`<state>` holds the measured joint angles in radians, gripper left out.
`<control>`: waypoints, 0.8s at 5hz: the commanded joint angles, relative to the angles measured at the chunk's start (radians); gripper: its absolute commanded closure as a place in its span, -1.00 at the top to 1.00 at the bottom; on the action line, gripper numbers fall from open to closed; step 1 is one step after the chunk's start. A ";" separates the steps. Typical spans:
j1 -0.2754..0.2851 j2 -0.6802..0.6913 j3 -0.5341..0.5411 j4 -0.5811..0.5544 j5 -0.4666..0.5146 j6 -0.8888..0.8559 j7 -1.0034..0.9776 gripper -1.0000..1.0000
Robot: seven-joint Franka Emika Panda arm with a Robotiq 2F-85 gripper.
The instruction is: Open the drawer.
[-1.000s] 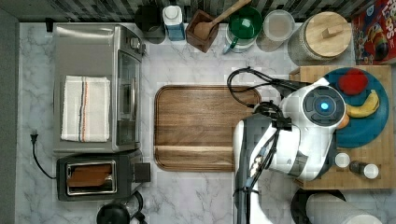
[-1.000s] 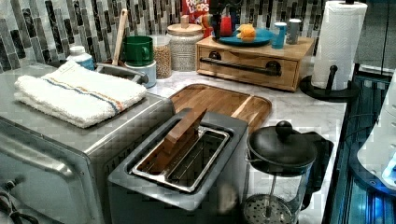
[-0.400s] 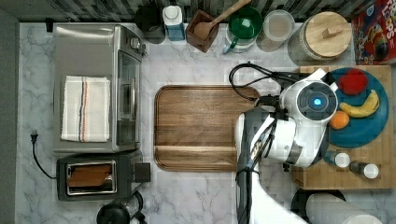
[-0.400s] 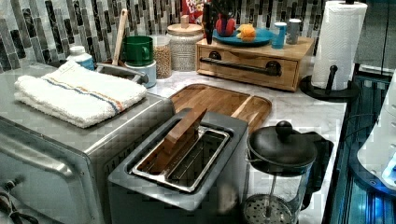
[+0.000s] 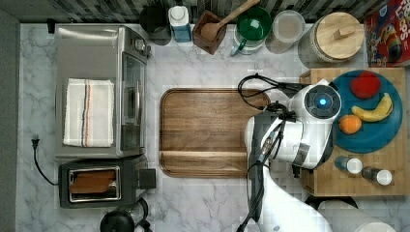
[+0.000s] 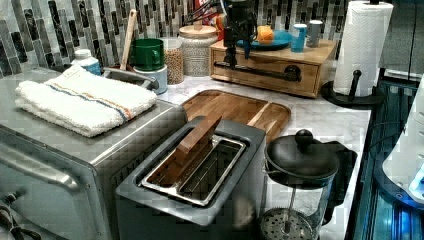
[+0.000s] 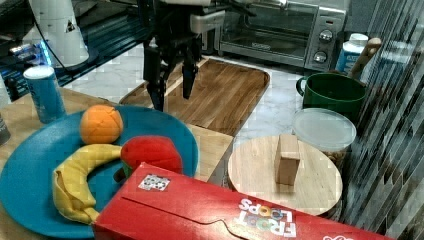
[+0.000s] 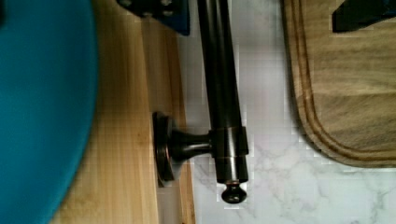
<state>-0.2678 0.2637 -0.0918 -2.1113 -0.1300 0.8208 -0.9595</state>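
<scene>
The fingers (image 7: 190, 75) hang spread apart, pointing down, one on each side of the black bar handle (image 8: 223, 93) and not clamped on it. In the wrist view one finger sits over the wooden box edge and the other over the dark brown tray (image 8: 345, 93), with the bar running between them. The gripper (image 7: 172, 85) is at the front of the drawer (image 6: 265, 70), which sits shut and flush in its bamboo box (image 5: 358, 179). In the top view that box lies at about three o'clock on the marble worktop (image 5: 212, 203). On top of the box rests a blue plate (image 7: 30, 185) with an orange (image 7: 101, 124) and a banana (image 7: 75, 180). Further out in the top view, the toaster oven (image 5: 96, 53) stands at nine o'clock and the toaster (image 5: 96, 181) at about eight.
</scene>
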 commanded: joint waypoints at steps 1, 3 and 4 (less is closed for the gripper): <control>-0.001 0.015 -0.012 0.025 -0.008 0.055 0.003 1.00; 0.013 0.022 -0.002 0.013 0.007 0.037 0.019 1.00; 0.014 0.027 0.005 -0.014 0.003 0.091 0.049 1.00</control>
<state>-0.2678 0.2959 -0.0935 -2.1504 -0.1382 0.9062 -0.9580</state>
